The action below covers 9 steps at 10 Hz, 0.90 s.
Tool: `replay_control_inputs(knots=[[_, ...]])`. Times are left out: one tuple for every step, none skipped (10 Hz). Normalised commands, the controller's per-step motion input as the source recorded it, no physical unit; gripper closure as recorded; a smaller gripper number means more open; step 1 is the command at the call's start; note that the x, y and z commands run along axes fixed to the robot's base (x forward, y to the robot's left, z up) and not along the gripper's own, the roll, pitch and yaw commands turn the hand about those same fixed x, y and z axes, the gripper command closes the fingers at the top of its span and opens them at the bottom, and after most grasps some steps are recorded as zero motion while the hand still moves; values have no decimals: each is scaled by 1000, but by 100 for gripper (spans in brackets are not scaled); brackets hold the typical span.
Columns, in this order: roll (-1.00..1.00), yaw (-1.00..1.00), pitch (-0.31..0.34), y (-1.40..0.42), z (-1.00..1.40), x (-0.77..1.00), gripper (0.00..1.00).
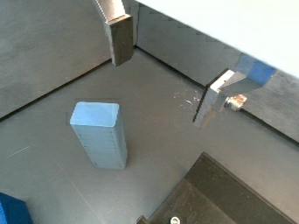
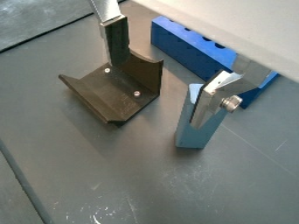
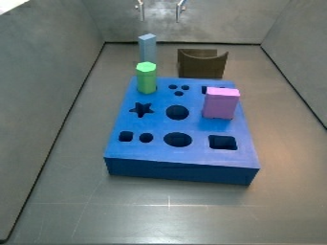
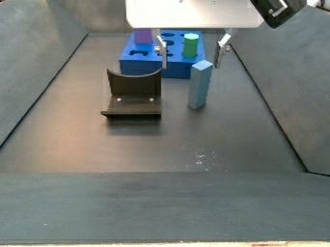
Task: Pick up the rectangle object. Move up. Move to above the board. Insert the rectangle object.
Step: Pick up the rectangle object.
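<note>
The rectangle object is a tall light-blue prism standing upright on the dark floor in both wrist views (image 1: 96, 131) (image 2: 193, 118) and both side views (image 3: 148, 50) (image 4: 200, 85). It stands just beyond the royal-blue board (image 3: 179, 170) (image 4: 137, 64) (image 2: 187, 52). My gripper (image 1: 163, 89) (image 2: 158, 94) (image 4: 191, 53) (image 3: 161, 11) is open and empty, hanging above the floor. The prism stands lower than the fingers, off to one side of the gap, close to one fingertip (image 2: 208, 103).
The dark L-shaped fixture (image 2: 114, 87) (image 4: 131, 96) (image 3: 201, 63) stands on the floor next to the prism. A green hexagonal prism (image 3: 145, 78) and a pink block (image 3: 221, 102) stand on the board. Grey walls enclose the floor.
</note>
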Motion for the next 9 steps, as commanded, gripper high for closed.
replay_control_inputs(knots=[[69, 171, 0, -211, 0, -154, 0], [177, 609, 0, -417, -180, -411, 0], [20, 580, 89, -500, -263, -377, 0], [-209, 400, 0, -294, -226, -343, 0], [-3, 74, 0, 0, 0, -63, 0], [-20, 0, 0, 0, 0, 0, 0], [-251, 337, 0, -9, -337, -80, 0], [-243, 671, 220, -80, -457, -260, 0], [-17, 0, 3, 0, 0, 0, 0]])
